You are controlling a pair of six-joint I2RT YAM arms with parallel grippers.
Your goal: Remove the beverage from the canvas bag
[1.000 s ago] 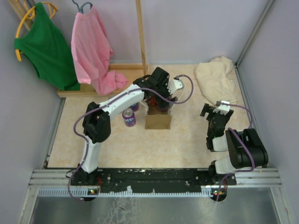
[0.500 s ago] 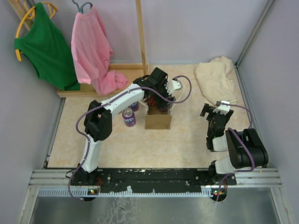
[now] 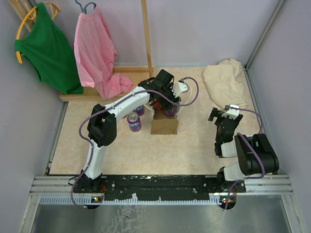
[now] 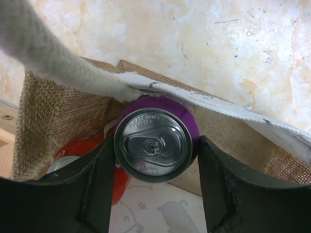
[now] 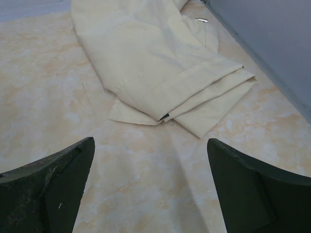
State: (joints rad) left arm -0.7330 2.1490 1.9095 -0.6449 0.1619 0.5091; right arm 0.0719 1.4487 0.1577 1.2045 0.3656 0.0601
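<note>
The tan canvas bag [image 3: 164, 126] stands upright in the middle of the table, and its burlap wall [image 4: 53, 121] and white rope handle [image 4: 58, 58] fill the left wrist view. Inside it stands a purple beverage can [image 4: 155, 145], silver top facing up. My left gripper [image 4: 155, 143] reaches down into the bag [image 3: 167, 109] and is shut on that can, with a dark finger [image 4: 97, 184] pressed against each side. A red can [image 4: 92, 150] lies lower in the bag beside it. My right gripper [image 5: 150, 143] hangs open over bare table, holding nothing.
Two purple cans [image 3: 134, 122] [image 3: 140, 110] stand on the table just left of the bag. A cream cloth heap [image 3: 224, 83] [image 5: 155, 63] lies at the back right. Green and pink shirts [image 3: 95, 51] hang on a wooden rack at the back left.
The left gripper's jaws have closed onto the purple can inside the bag. The right arm has stayed still.
</note>
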